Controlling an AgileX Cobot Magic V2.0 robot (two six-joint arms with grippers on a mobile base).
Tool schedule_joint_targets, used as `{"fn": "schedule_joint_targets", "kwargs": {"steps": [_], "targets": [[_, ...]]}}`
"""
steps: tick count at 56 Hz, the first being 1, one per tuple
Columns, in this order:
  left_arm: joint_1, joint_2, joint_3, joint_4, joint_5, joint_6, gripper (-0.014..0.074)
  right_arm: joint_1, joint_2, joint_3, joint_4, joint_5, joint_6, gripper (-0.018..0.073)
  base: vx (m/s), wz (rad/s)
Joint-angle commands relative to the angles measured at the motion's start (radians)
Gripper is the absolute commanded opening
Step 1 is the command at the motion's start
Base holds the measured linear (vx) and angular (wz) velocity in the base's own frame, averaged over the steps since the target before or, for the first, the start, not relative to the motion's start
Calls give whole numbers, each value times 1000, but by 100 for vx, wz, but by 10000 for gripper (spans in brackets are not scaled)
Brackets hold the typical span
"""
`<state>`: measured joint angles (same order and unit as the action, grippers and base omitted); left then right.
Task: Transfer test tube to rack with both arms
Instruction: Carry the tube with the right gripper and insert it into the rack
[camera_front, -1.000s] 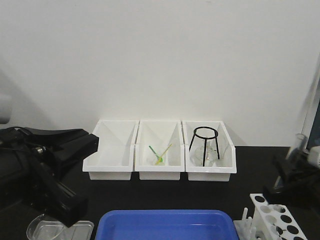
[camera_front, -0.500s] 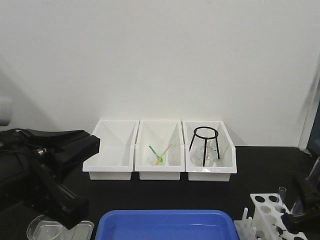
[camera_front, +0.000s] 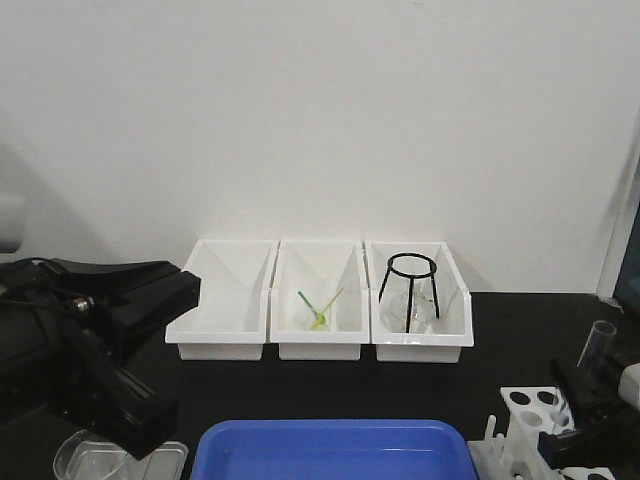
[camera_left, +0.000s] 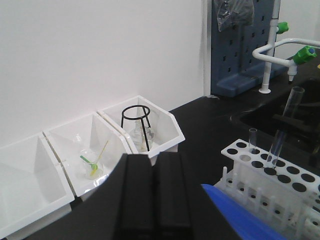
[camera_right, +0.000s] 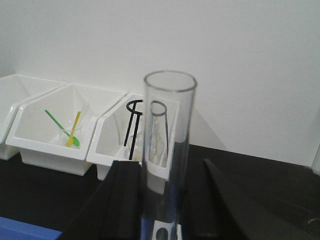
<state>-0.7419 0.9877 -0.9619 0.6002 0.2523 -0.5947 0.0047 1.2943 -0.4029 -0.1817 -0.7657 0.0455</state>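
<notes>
Black tabletop (camera_front: 300, 385), white wall (camera_front: 320, 120) behind. Test tube (camera_right: 167, 150): clear glass, open rim up, tilted, clamped betw. right gripper (camera_right: 172, 200) fingers, lower end over rack (camera_left: 280, 185). Left gripper (camera_left: 156, 195) fingers pressed together. Count: 2 tubes, incl. 2nd tube (camera_left: 252, 145) standing in rack; 1 rack; 3 white bins (camera_front: 220, 345).

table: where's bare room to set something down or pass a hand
Free: the table strip between the white bins and blue tray, and right of them. Crowded: rack corner, where the right gripper holds the test tube.
</notes>
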Motion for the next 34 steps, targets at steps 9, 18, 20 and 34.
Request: {"fn": "schedule_joint_targets", "kwargs": {"steps": [9,18,20,34], "targets": [[-6,-16,-27,5,-70,-4,-6,-4,-15,-40,-7,-17,0,-8,0,0],[-6,-16,-27,5,-71,-4,-6,-4,15,-40,-7,-9,0,-8,0,0],[-6,-16,-27,5,-71,-4,-6,-4,31,-40,-7,-12,0,-8,0,0],[-6,-16,-27,5,-71,-4,-6,-4,165,-40,-8,-83,0,-8,0,0]]}}
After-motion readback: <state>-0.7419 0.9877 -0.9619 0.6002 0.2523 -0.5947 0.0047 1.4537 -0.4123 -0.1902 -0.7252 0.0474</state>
